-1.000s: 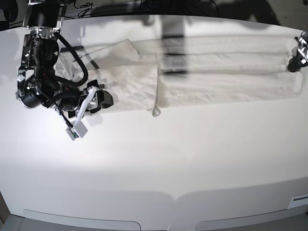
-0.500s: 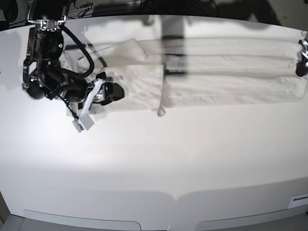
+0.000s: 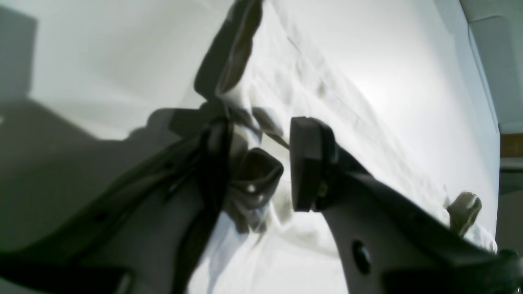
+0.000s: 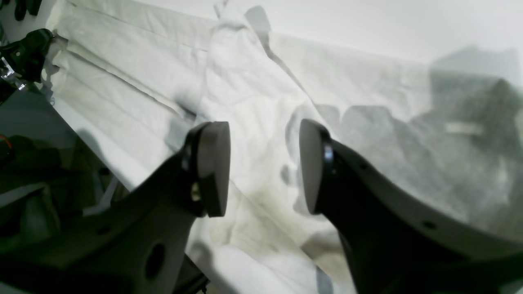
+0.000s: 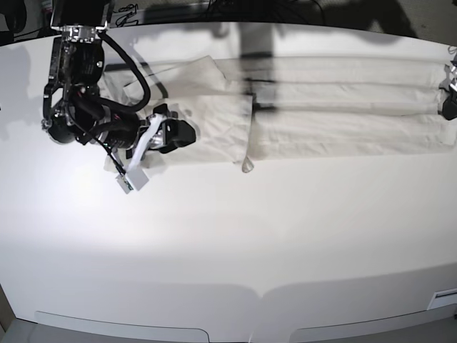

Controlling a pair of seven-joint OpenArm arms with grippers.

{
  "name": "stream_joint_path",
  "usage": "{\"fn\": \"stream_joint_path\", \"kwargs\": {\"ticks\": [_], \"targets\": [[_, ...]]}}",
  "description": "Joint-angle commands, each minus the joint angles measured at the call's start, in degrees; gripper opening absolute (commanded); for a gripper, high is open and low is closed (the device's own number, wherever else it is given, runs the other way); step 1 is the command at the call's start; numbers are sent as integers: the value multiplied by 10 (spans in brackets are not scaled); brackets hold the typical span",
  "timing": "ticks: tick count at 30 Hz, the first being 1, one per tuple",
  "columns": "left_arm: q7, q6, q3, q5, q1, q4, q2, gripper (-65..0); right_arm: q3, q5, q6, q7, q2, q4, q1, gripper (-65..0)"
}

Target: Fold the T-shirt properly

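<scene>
The T-shirt (image 5: 335,107) lies as a long narrow band, one end lapped over; crosswise folds remain. Right gripper (image 4: 263,163) jaws wide, empty; left gripper (image 3: 257,163) jaws parted around cloth.

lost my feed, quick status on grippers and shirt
Left gripper open at shirt's end. Right gripper open above T-shirt. Shirt lies long, part-folded. Nothing in the way.

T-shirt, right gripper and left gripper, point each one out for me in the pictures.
T-shirt (image 5: 335,132): base view, on the long folded body panel.
Right gripper (image 4: 263,163): right wrist view, midway between its two fingertip pads.
Left gripper (image 3: 261,163): left wrist view, midway between its two fingertips.
</scene>
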Motion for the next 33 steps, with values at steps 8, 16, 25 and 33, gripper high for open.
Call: {"fn": "stream_joint_path", "kwargs": {"ticks": [8, 16, 25, 33], "targets": [[-29, -6, -4, 49, -20, 5, 19, -650, 1, 14, 0, 4, 4, 10, 8, -370], [-28, -6, -4, 54, -27, 5, 8, -650, 1, 14, 0, -5, 4, 10, 5, -420], [-25, -6, -4, 57, -27, 5, -52, -650, 1, 16, 0, -4, -24, 10, -5, -434], [-44, -6, -4, 92, -27, 5, -88, -650, -15, 16, 8, -5, -90, 10, -5, -434]]}}
